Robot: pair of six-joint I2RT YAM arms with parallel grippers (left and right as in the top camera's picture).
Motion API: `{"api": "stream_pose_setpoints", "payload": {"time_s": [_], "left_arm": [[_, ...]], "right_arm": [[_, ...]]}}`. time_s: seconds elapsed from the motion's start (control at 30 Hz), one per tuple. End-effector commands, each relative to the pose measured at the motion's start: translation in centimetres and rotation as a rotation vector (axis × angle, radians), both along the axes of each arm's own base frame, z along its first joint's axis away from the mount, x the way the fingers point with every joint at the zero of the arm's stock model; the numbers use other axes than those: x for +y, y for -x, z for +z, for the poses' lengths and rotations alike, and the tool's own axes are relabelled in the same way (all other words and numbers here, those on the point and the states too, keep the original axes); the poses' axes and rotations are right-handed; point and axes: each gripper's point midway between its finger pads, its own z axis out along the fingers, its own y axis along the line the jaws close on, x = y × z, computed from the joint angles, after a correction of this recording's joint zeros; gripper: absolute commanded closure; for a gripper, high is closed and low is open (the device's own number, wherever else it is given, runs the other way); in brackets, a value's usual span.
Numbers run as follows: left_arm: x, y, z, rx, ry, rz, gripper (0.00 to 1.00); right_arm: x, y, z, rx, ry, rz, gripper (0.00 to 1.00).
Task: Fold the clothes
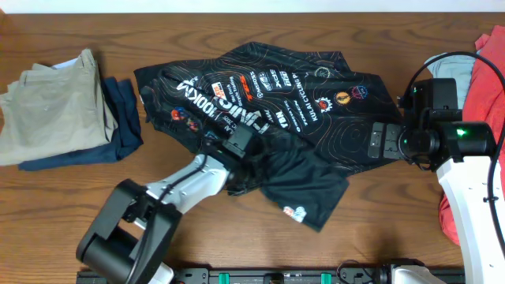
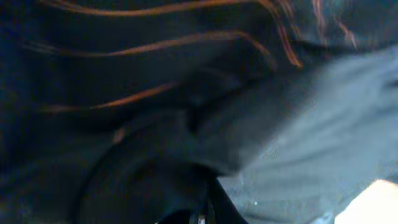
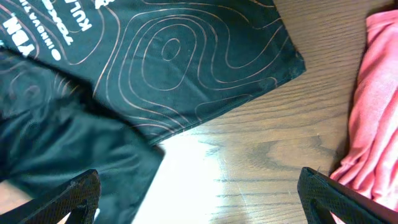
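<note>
Spreading across the middle of the wooden bench [image 1: 237, 31], the black jersey [image 1: 308, 99] lies rumpled with its logos up and its near part bunched. Khaki trousers [image 1: 47, 110] sit on a navy garment [image 1: 122, 118] at the left, and a red garment [image 1: 489, 87] lies at the right edge. The left end effector [image 1: 239, 148] presses into jersey fabric; it is shut. The right end effector [image 3: 199, 199] hovers spread wide and holding nothing, beside the jersey's right hem.
</note>
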Motion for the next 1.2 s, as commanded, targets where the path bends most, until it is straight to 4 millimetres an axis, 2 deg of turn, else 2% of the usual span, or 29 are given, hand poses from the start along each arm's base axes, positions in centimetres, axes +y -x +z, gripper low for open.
{"api": "stream_pose_setpoints", "payload": {"time_s": [0.0, 0.2, 0.33, 0.5, 0.63, 0.87, 1.17], "left_arm": [[4.9, 2.3, -1.6, 0.073, -0.138, -0.065, 0.94], [11.3, 3.7, 1.0, 0.136, -0.218, -0.045, 0.94], [14.1, 3.6, 2.9, 0.125, -0.205, 0.026, 0.94], [16.6, 3.4, 4.4, 0.104, -0.194, 0.133, 0.94], [17.4, 3.3, 4.6, 0.098, -0.191, 0.166, 0.94], [17.4, 3.4, 4.6, 0.105, -0.192, 0.166, 0.94], [17.4, 3.4, 4.6, 0.104, -0.192, 0.166, 0.94]], "right_arm": [[-1.1, -0.1, 0.1, -0.005, 0.043, -0.035, 0.01], [-1.1, 0.3, -0.4, 0.014, 0.042, -0.044, 0.01], [-1.1, 1.0, -1.8, 0.052, 0.025, -0.092, 0.01], [-1.1, 2.1, -4.6, 0.105, 0.005, -0.170, 0.01], [-1.4, 2.3, -7.1, 0.101, -0.013, -0.240, 0.01], [-2.5, 1.5, -11.2, 0.026, -0.027, -0.293, 0.01], [-3.0, -0.1, -13.2, -0.044, -0.058, -0.314, 0.01]]}}
